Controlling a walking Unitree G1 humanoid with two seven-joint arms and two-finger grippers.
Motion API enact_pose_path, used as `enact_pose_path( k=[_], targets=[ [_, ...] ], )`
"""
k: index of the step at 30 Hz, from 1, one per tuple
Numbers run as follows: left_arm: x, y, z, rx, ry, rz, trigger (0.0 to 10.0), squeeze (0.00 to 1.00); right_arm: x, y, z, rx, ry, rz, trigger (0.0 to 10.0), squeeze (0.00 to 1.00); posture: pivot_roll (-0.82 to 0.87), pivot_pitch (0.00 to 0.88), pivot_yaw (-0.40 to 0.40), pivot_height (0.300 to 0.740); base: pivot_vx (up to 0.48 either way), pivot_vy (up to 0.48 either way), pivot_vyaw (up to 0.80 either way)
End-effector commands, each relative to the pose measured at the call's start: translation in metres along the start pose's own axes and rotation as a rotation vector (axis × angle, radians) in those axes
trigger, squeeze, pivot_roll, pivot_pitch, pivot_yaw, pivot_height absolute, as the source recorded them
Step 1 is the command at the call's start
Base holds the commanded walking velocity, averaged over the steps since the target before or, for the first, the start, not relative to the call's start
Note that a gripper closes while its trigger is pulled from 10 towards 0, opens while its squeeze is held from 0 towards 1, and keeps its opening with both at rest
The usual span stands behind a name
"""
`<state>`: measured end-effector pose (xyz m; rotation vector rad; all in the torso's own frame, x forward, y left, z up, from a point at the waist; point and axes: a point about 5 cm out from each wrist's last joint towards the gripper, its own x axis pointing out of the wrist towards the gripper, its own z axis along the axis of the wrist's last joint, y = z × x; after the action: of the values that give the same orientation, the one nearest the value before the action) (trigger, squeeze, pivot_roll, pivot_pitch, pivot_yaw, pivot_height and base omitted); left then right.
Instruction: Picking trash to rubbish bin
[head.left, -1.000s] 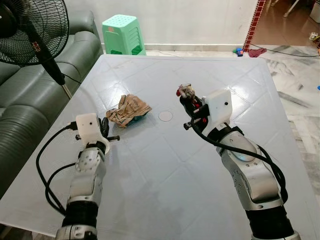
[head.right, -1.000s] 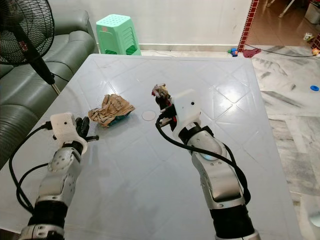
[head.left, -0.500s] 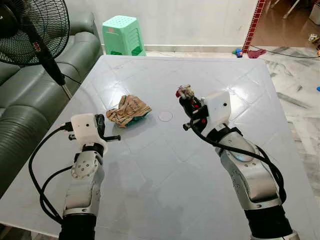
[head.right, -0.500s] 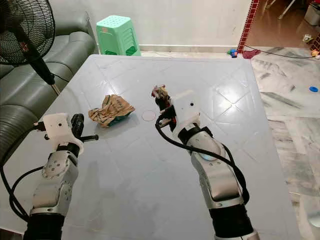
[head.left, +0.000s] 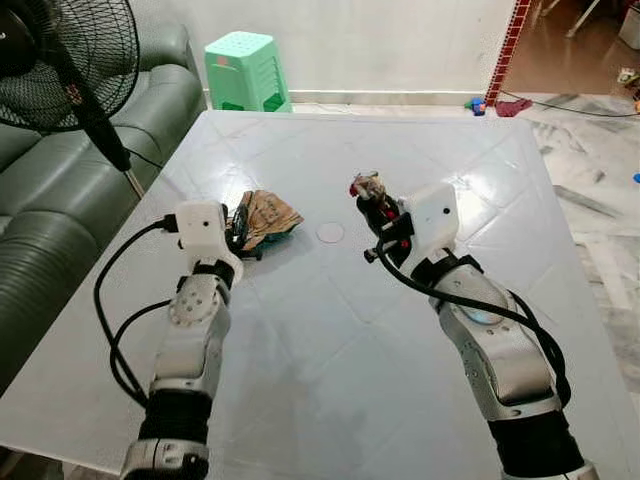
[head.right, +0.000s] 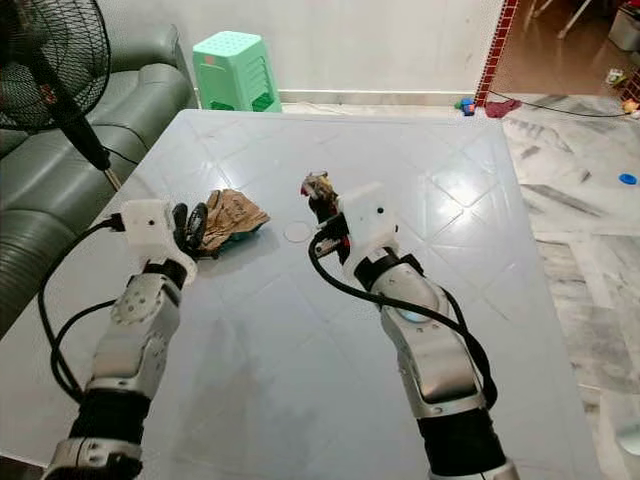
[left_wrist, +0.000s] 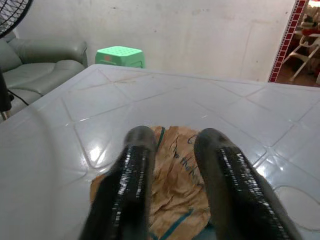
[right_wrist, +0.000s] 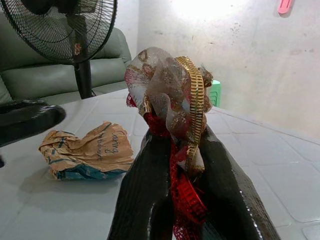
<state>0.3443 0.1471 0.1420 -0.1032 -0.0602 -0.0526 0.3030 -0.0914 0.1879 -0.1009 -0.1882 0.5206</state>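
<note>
On the white counter (head.left: 420, 400), a crumpled brown paper wad (head.left: 268, 215) lies just beside a faint ring mark (head.left: 330, 233). The left tool (head.left: 240, 228) is at the wad's near edge, its two fingers (left_wrist: 131, 185) parted a little with the paper showing between them, though contact cannot be told. On the ring's far side from the wad, the right tool (head.left: 378, 205) is raised above the counter, clamped on a wrapper scrap (right_wrist: 170, 95) of clear film, gold ribbon and red.

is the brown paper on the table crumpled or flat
Crumpled. The brown paper lies bunched and creased on the white table, with the left end effector open just in front of it.
</note>
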Motion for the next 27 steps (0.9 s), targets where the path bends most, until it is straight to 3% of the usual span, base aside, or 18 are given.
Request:
enact_pose_path(
  k=[1,9,17,27],
  targets=[
    [0.005,-0.001,0.002,0.006,-0.014,-0.001,10.0,1.0,0.0,0.001,0.004,-0.002,-0.018,-0.005,10.0,0.0,-0.02,0.038,0.043,0.74,0.0,0.0,0.0],
    [0.015,-0.006,0.005,0.0,-0.025,-0.017,10.0,1.0,-0.001,0.0,0.003,-0.005,-0.015,-0.011,10.0,0.0,-0.03,0.041,0.047,0.74,0.0,0.0,0.0],
    [0.009,0.016,-0.012,0.011,0.046,0.112,10.0,1.0,-0.001,0.001,0.003,-0.004,-0.015,-0.008,10.0,0.0,-0.03,0.042,0.042,0.74,0.0,0.0,0.0],
    [0.012,0.022,-0.013,-0.068,0.069,0.172,10.0,1.0,0.0,0.002,0.004,-0.006,-0.016,0.0,10.0,0.0,-0.03,0.041,0.039,0.74,0.0,0.0,0.0]
  ],
)
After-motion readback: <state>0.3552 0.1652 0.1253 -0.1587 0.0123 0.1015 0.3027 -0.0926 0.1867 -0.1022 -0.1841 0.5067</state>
